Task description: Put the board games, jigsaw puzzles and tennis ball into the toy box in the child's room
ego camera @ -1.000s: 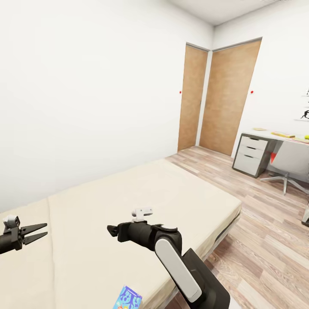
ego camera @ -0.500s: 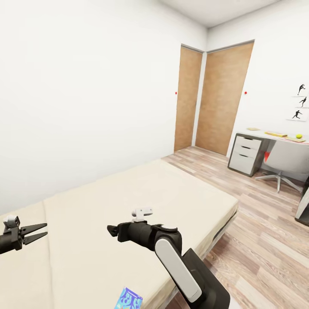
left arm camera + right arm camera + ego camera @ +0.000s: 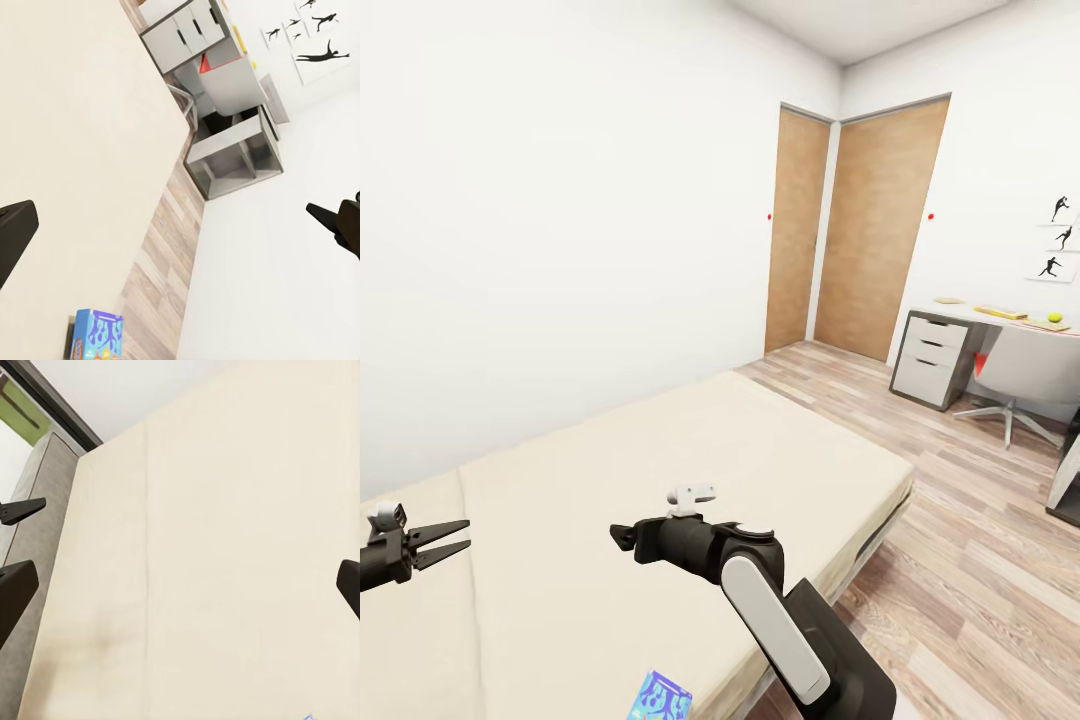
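The head view looks across the bed [image 3: 660, 470], whose plain beige mattress lies along a white wall, with both arms held out above it. The left gripper [image 3: 448, 540] hovers over the mattress at the near left; its two dark pointed fingers are spread apart and hold nothing. In the left wrist view the same gripper [image 3: 180, 232] shows fingertips at opposite edges, wide apart, with nothing between them. The right arm reaches in from the near right, bent at the elbow; the right gripper [image 3: 622, 538] points toward the left above the mattress, and the head view does not show how its fingers stand. In the right wrist view the right gripper [image 3: 180, 585] has dark fingertips at both edges, wide apart and empty, with bare mattress between them.

The small blue board game [image 3: 658, 697] lies on the near edge of the bed, just below the right arm; the left wrist view shows it [image 3: 97, 335] at the mattress edge beside the wooden floor [image 3: 980, 540].

Far off at the right stands the table [image 3: 960, 315] with white drawers, beside two wooden doors [image 3: 850, 235]. The tennis ball [image 3: 1055, 318] rests on its top, near a flat yellow item too small to identify. A grey swivel chair [image 3: 1025, 375] stands in front of the table.
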Robot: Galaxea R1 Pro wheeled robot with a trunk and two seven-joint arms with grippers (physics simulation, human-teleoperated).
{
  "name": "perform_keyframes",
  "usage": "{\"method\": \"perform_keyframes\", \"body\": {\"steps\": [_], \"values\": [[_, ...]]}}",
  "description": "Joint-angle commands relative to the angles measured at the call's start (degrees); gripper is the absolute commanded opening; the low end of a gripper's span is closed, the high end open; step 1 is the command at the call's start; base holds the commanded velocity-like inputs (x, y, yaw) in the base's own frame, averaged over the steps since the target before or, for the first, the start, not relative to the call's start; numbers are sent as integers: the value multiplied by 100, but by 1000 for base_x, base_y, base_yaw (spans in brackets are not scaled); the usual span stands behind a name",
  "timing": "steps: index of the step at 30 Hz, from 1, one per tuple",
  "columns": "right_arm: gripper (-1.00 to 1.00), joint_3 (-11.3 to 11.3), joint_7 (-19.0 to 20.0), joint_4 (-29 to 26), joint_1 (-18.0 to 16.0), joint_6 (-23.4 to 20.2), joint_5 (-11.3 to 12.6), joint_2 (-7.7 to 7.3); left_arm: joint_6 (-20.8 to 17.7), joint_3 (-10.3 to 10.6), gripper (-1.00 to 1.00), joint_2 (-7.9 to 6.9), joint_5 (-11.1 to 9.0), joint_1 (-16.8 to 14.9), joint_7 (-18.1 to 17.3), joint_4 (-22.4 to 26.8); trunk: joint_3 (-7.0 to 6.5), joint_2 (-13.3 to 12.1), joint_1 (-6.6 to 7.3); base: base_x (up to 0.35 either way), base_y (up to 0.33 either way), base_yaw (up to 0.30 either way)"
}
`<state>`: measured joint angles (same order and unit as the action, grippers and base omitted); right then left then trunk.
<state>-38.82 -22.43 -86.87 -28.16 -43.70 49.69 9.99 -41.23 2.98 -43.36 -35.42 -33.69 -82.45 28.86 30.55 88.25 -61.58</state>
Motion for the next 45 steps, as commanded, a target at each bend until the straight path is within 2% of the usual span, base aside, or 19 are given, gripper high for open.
{"method": "perform_keyframes", "body": {"steps": [1,18,21,23,25,27,29,31,32,33,35,36,38,40,42,45], "values": [[100,-3,-60,-6,-6,-7,58,1,-61,32,100,-6,-35,-7,-17,-3,6,4,0,0,0,0],[100,45,-52,0,-6,-7,92,1,-52,35,100,-6,-35,-6,-17,-3,6,4,0,0,0,0],[100,199,21,57,-6,-13,131,-22,-52,35,100,-6,-35,-7,-17,-3,6,4,0,0,0,0],[100,399,164,120,-6,-21,159,-53,-52,36,100,-6,-35,-6,-17,-3,6,4,0,0,0,0],[100,713,450,220,-6,-33,208,-95,-52,36,100,-6,-35,-6,-17,-3,6,4,0,0,0,0],[100,1266,995,465,-6,-61,326,-206,-56,36,100,-6,-38,-6,-21,-3,6,4,0,0,0,0],[100,1564,1299,571,-6,-88,426,-272,-58,36,100,-8,-40,-6,-23,-3,6,4,0,0,0,0],[100,2075,1796,713,-4,-229,663,-450,-64,41,100,-12,-42,-6,-35,-3,6,4,0,0,0,0],[100,2259,1970,777,-1,-341,780,-580,-66,43,100,-13,-43,-6,-51,-3,6,4,0,0,0,0],[100,2331,2035,812,3,-391,831,-653,-67,43,100,-14,-43,-6,-62,-3,6,4,0,0,0,0],[100,2505,2192,926,101,-536,963,-952,-68,46,100,-14,-49,-6,-144,-3,6,4,0,0,0,0],[100,2531,2216,942,148,-560,986,-1023,-68,48,100,-15,-49,-6,-177,-3,6,4,0,0,0,0],[100,2632,2310,989,416,-607,1132,-1294,-69,54,100,-17,-46,-6,-347,-2,6,4,0,0,0,0],[100,2775,2428,1019,655,-619,1349,-1467,-69,58,100,-20,-45,-6,-500,13,6,4,0,0,0,0],[100,2942,2622,1078,871,-631,1589,-1592,-73,60,100,-28,-38,-6,-663,43,6,4,0,0,0,0],[100,3097,2944,1217,1123,-637,1764,-1693,-76,62,100,-46,-31,-6,-755,70,6,4,0,0,0,0]]}}
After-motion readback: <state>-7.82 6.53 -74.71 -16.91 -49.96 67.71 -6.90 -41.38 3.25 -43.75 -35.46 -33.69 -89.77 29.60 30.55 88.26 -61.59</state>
